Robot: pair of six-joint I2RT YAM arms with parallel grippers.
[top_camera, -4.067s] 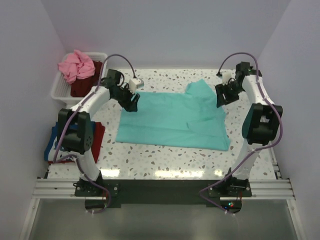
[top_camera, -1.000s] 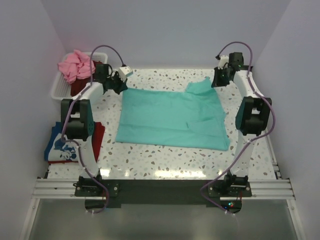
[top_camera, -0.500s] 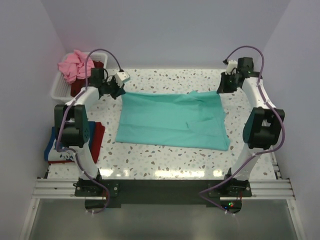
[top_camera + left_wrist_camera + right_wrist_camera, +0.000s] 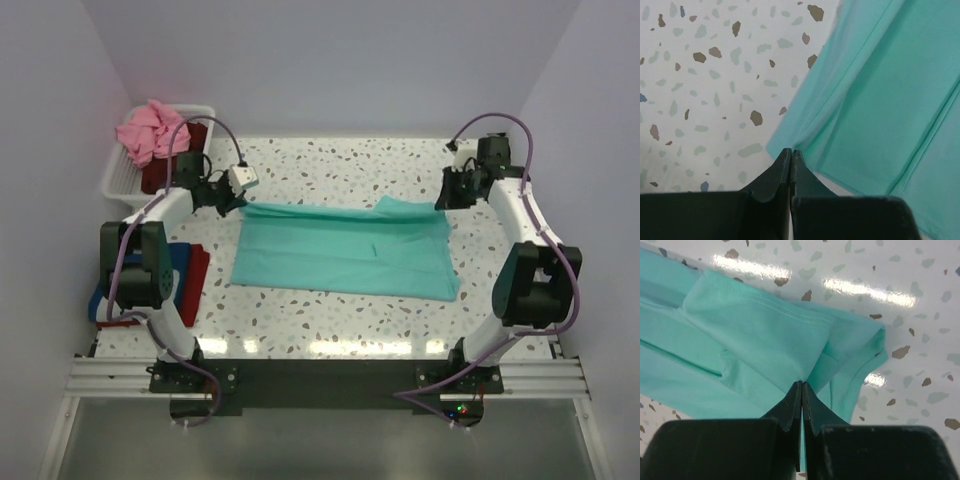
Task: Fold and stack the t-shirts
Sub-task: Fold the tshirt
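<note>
Five tees are on show from the top camera, and only one is in play: the teal t-shirt (image 4: 345, 255), spread across the middle of the table (image 4: 330, 325) with its far edge lifted and doubled toward 6 o'clock. Two grippers are on it. The left gripper (image 4: 238, 204) is at the shirt's 10 o'clock corner, and its wrist camera shows the left gripper (image 4: 791, 154) with fingers pressed together and a pinch of teal t-shirt (image 4: 880, 100) hem between the tips. The right gripper (image 4: 441, 202) is at the 2 o'clock corner; close up, the right gripper (image 4: 801, 386) is clamped tight on the teal t-shirt (image 4: 755, 335), with the sleeve bunched just beyond the tips. One white basket (image 4: 118, 182) sits at 10 o'clock against the left wall, holding a pink tee (image 4: 150, 130) heaped over a dark maroon tee (image 4: 157, 175), close beside the left arm's forearm. At 8 o'clock, partly hidden behind the left arm's elbow, lie a blue tee (image 4: 98, 300) and a red tee (image 4: 198, 272), the red one just beside the teal shirt's left edge. Speckled tabletop shows in a wide band at 12 o'clock and a narrower band at 6 o'clock. The walls stand close at 3 and 9 o'clock.
</note>
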